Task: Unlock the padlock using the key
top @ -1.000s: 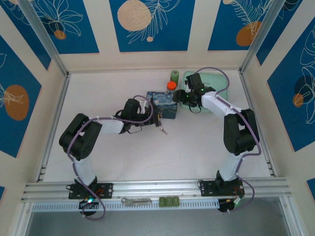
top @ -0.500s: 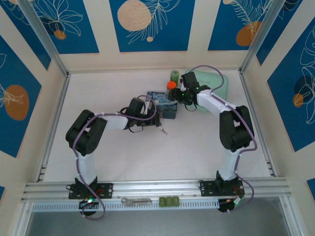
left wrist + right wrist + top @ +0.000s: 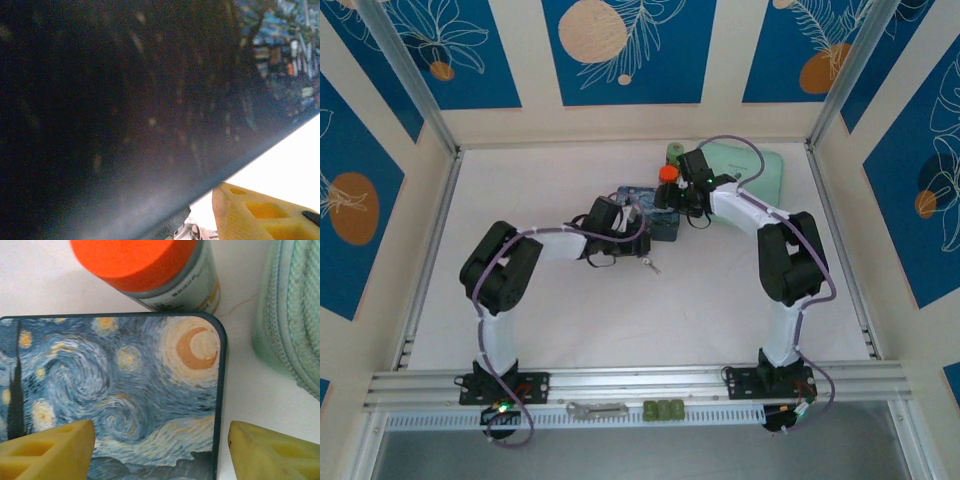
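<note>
- L arm is reaching over the counter (image 3: 520,190), w/ the L fingers (image 3: 626,216) sitting close against the side of the painted box (image 3: 658,222) that is facing that arm.
- In the L wrist view the box's dark side is looming right at the lens, and one yellow finger (image 3: 260,215) is poking in at bottom right. The 2nd finger is hidden, so can't tell whether the L fingers are open or closed.
- A bit of silvery metal (image 3: 192,231) is peeking out under the box's edge beside that finger. It is too blurred to identify.
- R fingers (image 3: 50,450) are standing wide apart, gripping nothing. One is hovering over the box lid; the other is hanging past the lid's edge, over bare counter.
- Orange-capped bottle (image 3: 150,270) is standing just behind the box, w/ a mint-green pouch (image 3: 295,315) lying near it.
- Padlock (image 3: 646,255) and key (image 3: 654,267) are lying on the counter just in front of the box's near side, close together, b/w the two arms. They are too small to tell if touching.
</note>
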